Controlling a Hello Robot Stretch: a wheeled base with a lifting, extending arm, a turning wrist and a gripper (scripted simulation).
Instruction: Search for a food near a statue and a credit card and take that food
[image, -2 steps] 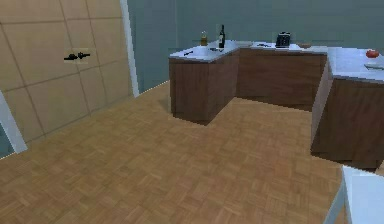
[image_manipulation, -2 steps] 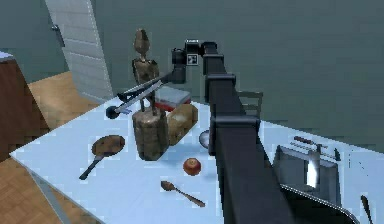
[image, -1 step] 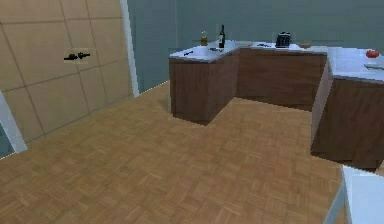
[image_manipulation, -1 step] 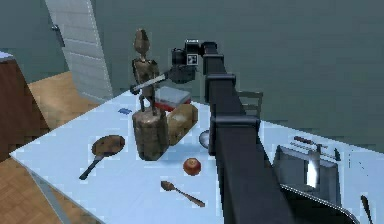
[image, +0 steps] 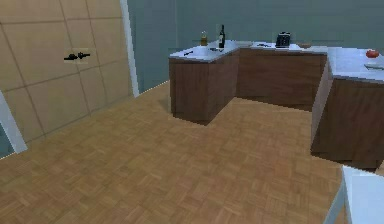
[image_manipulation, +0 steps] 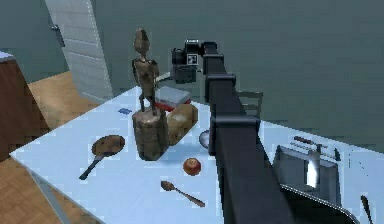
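Observation:
A tall wooden statue (image_manipulation: 143, 70) stands on the pale table (image_manipulation: 70, 150). Beside it lies a tan bread loaf (image_manipulation: 181, 120), and under the statue is a brown stubby block (image_manipulation: 150, 136). In front of them sits a small red round fruit (image_manipulation: 191, 165). A small flat blue thing, perhaps the card (image_manipulation: 124, 110), lies left of the statue. My arm's dark bar (image_manipulation: 235, 150) rises over the table. The gripper (image_manipulation: 183, 66) is just right of the statue's head, above a pale thing with a red bottom (image_manipulation: 172, 96). I cannot tell whether it holds anything.
A dark pan (image_manipulation: 104, 148) and a spoon (image_manipulation: 181, 190) lie near the table's front. A dark tray with cutlery (image_manipulation: 305, 168) is at the right, a chair (image_manipulation: 250, 100) behind. Ahead are U-shaped kitchen counters (image: 205, 85) with a bottle (image: 221, 36) and a panelled door (image: 60, 70).

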